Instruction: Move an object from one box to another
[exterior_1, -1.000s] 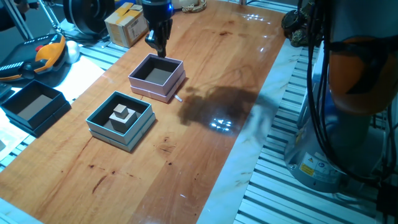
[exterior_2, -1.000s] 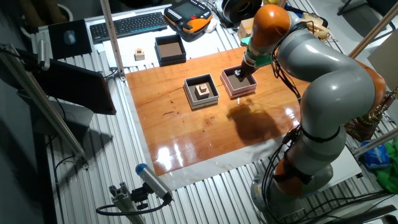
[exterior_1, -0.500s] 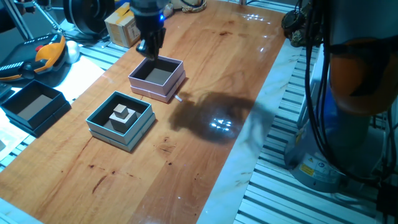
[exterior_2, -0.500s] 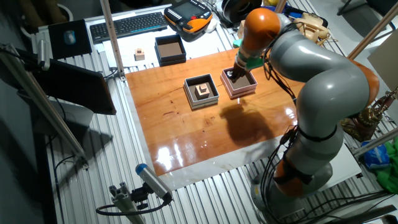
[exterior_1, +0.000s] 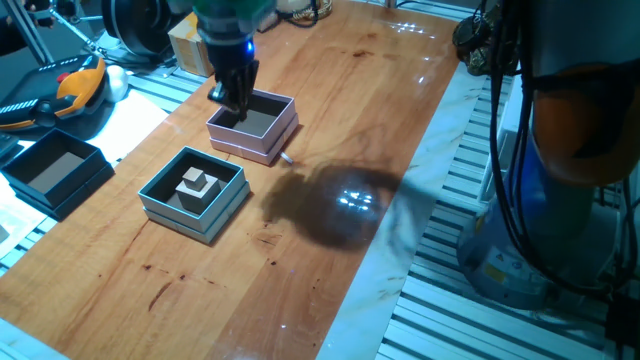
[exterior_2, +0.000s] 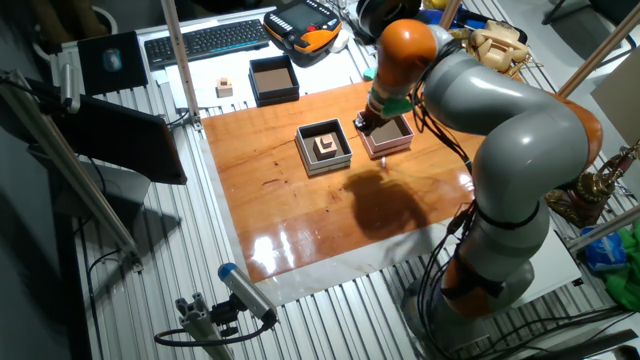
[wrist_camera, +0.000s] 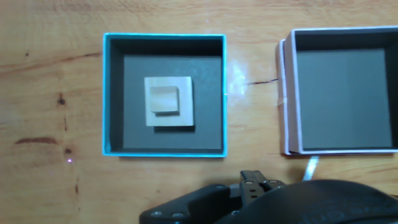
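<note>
Wooden counter carries 2 open boxes side by side, close but not touching. A teal box with a dark inside holds a pale wooden block, which sits near the middle of the floor; it looks like a small cube on a wider square slab. Just beside it is a pink box with a brown inside, and nothing shows in it. A small white strip lies on the counter at the pink box's corner.

An end effector hangs high over the gap between the teal and pink boxes, pointing down. It carries nothing I can see, and its fingers are together; in the hand view only dark housing shows at the bottom edge.

Off the counter, a black box with a brown inside sits on the slatted frame.
</note>
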